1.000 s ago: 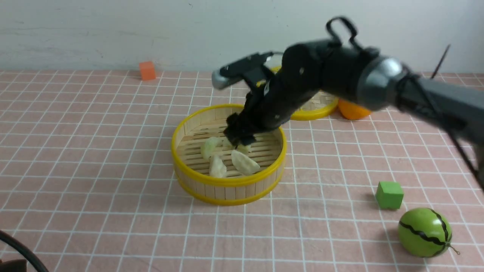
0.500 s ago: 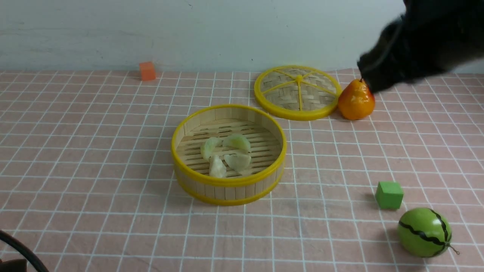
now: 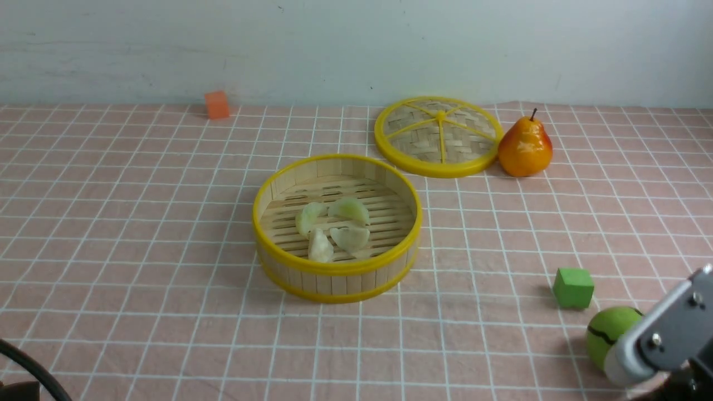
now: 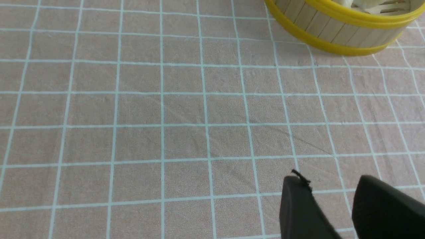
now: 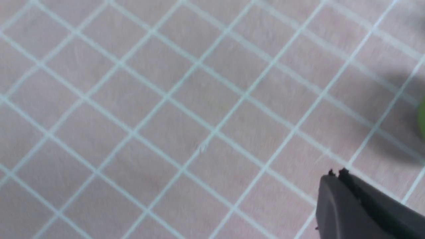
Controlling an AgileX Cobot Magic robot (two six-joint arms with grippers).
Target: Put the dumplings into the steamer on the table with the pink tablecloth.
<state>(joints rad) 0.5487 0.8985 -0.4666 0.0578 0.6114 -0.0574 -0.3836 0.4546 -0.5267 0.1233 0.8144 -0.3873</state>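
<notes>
Change: right arm (image 3: 663, 340) gone from over the steamer (image 3: 336, 266); it now sits low at the near right desk edge, partly covering the toy watermelon (image 3: 610, 333).
Dumplings: all four dumplings (image 3: 333, 227) lie clustered on the steamer's slatted floor, mid-desk on the pink tablecloth (image 3: 139, 234); none seen loose on the cloth.
Right gripper (image 5: 336, 176): tips pressed together, nothing between them, over bare cloth.
Left gripper (image 4: 327, 186): fingers parted by a narrow gap, empty, parked over cloth.
Key relation: steamer lies ahead and to the left of the right gripper, well apart; ahead and to the right of the left gripper, which looks the nearer one.
Judgement: task looks complete; no further reach seems called for.
Bystanders: lid (image 3: 438, 136), pear (image 3: 525, 147), green cube (image 3: 573, 287), orange cube (image 3: 216, 104).
</notes>
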